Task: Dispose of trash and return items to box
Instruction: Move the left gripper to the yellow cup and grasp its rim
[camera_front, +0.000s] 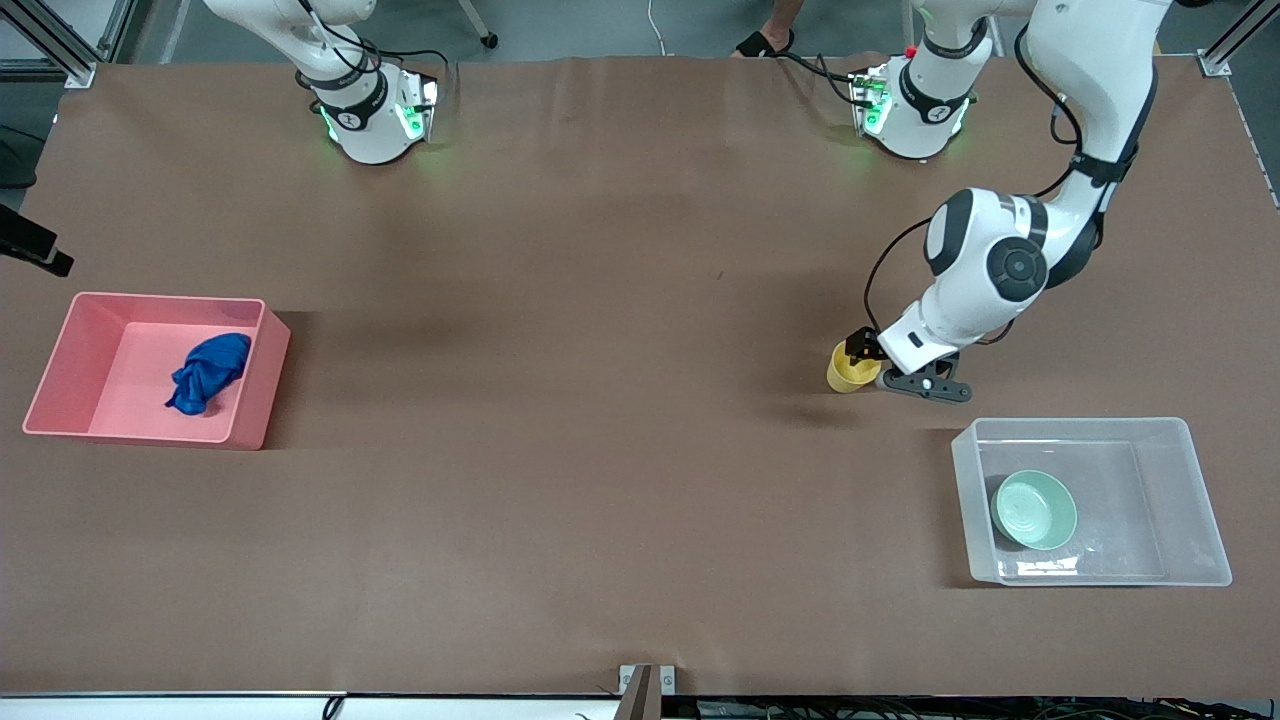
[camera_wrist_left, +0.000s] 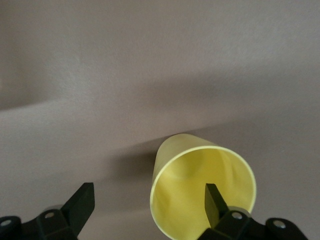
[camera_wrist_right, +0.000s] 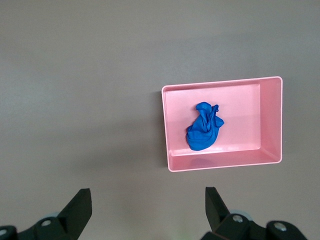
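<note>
The yellow cup (camera_front: 848, 372) sits on the table, farther from the front camera than the clear box (camera_front: 1195, 500). My left gripper (camera_front: 866, 352) is open at the cup's mouth. In the left wrist view, one finger (camera_wrist_left: 214, 202) is inside the cup (camera_wrist_left: 200, 185) and the other finger (camera_wrist_left: 82, 202) is outside it, so the cup's wall lies between the jaws of the left gripper (camera_wrist_left: 149, 204). The mint-green bowl (camera_front: 1035, 510) lies in the clear box. The blue cloth wad (camera_front: 210, 372) lies in the pink bin (camera_front: 60, 360). My right gripper (camera_wrist_right: 148, 205) is open and empty, high over the table, with the bin (camera_wrist_right: 272, 120) and cloth (camera_wrist_right: 204, 127) below it.
The pink bin stands at the right arm's end of the table and the clear box at the left arm's end, nearer to the front camera. The two arm bases (camera_front: 375, 115) (camera_front: 915, 110) stand along the table's back edge. Bare brown table lies between the containers.
</note>
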